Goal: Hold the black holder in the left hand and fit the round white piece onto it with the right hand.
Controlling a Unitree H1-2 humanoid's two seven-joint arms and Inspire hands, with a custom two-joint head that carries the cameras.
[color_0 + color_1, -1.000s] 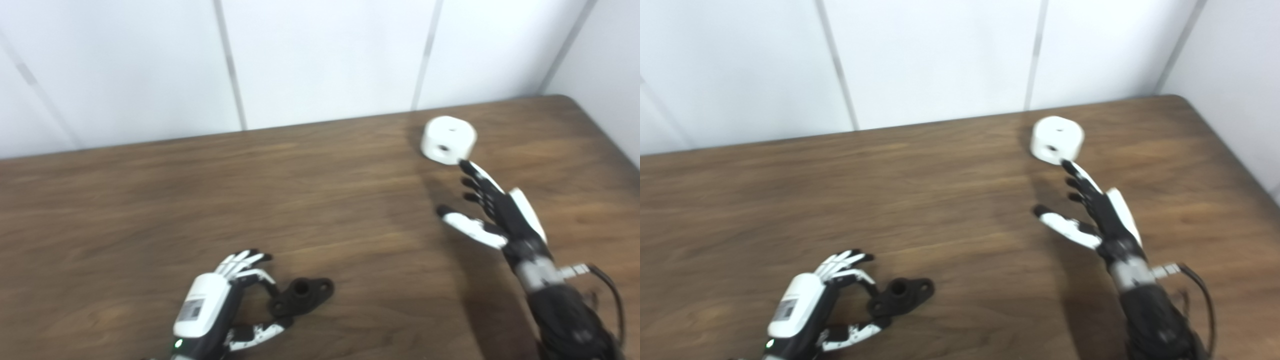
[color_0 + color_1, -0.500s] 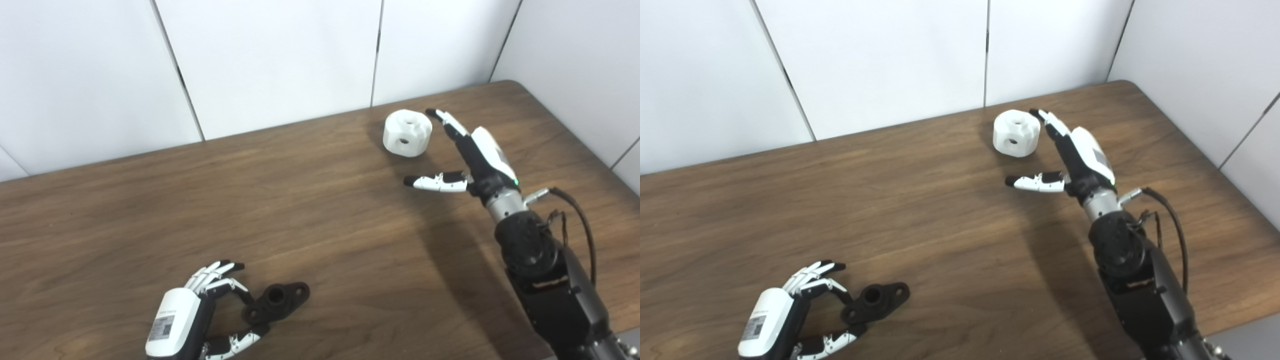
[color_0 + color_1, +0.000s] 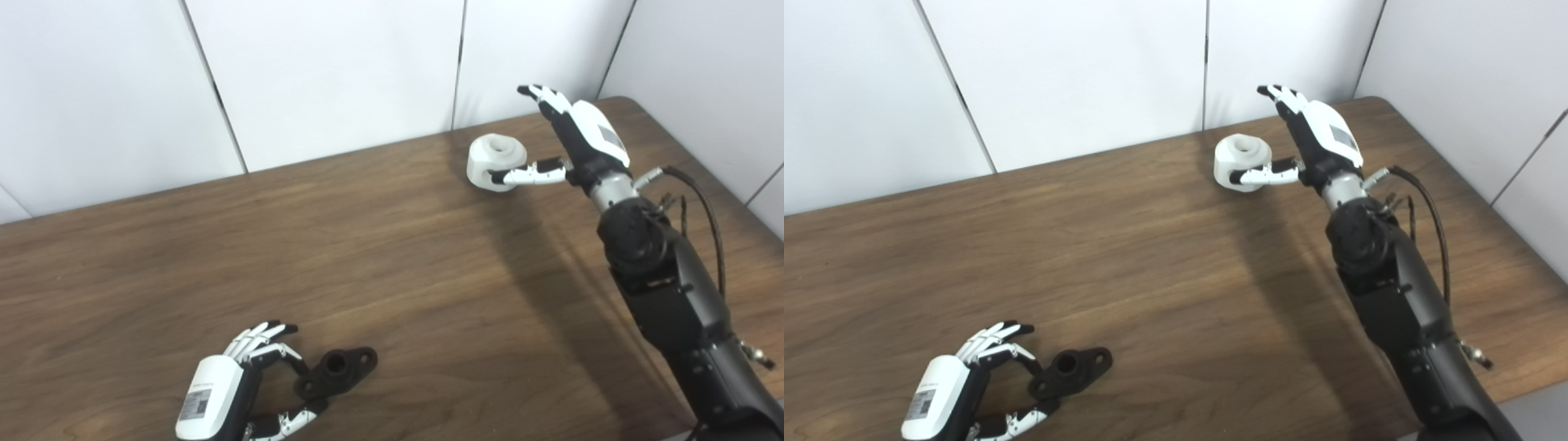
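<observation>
Right hand (image 3: 582, 131) spread wide at round white piece (image 3: 493, 160) on table (image 3: 392, 257) far edge, thumb across its front, nothing gripped. Left hand (image 3: 236, 392) half-curled around black holder (image 3: 335, 370) end, near edge, grasp unclear.

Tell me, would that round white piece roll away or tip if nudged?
Probably not. The white piece sits on a flat end on the table, squat and wide, so it should slide rather than tip. It looks like stiff, smooth plastic, likely light and a bit slippery. On its side, it could roll.
</observation>
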